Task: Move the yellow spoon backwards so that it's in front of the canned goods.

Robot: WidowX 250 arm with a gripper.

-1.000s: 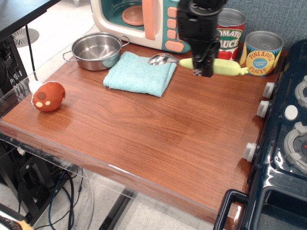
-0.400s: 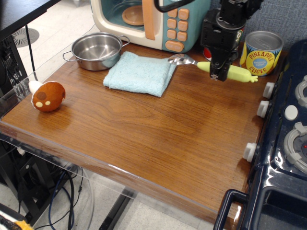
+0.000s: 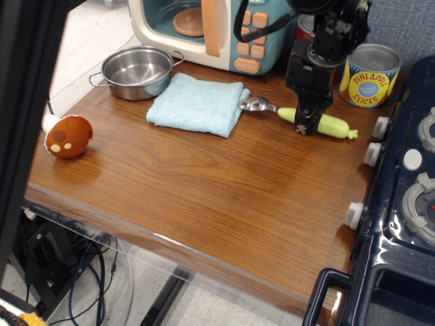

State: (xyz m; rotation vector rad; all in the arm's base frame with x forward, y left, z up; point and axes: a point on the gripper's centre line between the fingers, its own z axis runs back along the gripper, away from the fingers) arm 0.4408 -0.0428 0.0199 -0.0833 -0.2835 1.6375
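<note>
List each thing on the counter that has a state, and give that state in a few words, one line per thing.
yellow spoon: lying flat before the cans, bowl beside the towel.
gripper: down on the spoon's handle; fingers' hold unclear.
pineapple can: upright, closed.
steel pot: upright, empty, no lid.
blue towel: folded flat.
toy microwave: door shut.

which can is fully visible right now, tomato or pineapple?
The yellow-and-blue pineapple slices can, at the back right by the stove. Its label and silver top show clearly. The tomato sauce can is almost wholly hidden behind the arm, whose claw is at the yellow spoon.
</note>
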